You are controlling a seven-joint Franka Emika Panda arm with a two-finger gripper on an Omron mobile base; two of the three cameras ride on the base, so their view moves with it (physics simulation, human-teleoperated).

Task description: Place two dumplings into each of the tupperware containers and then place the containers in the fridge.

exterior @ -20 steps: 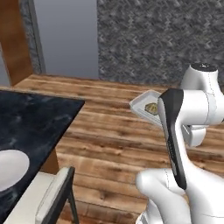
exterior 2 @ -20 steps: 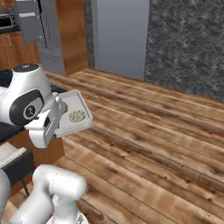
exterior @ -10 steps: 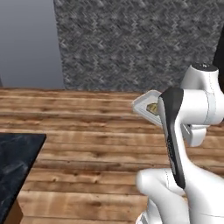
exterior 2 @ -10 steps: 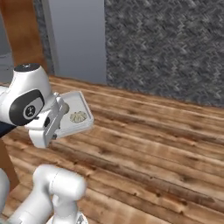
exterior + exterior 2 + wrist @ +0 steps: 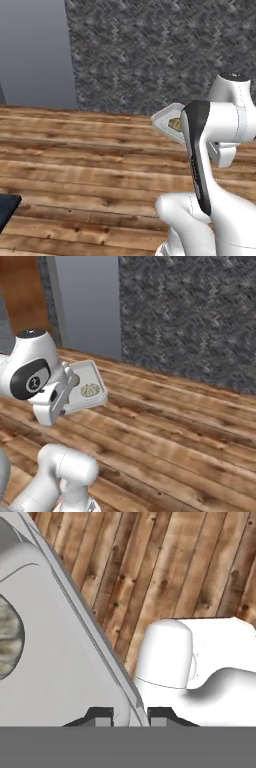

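Base views flank arm, share wooden floor; hand view close, downward.

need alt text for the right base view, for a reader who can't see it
A white robot arm holds a shallow white rectangular tray with two beige wrinkled dumplings showing in it, above a brown wooden plank floor. Behind stand a dark grey textured wall and a plain grey panel.

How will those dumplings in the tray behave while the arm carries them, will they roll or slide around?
The dumplings look rounded and loose on the smooth white tupperware container, so they may slide if the tray tilts. The low rim would probably stop them. The gripper pinches just one edge, so the tray could sag or wobble.
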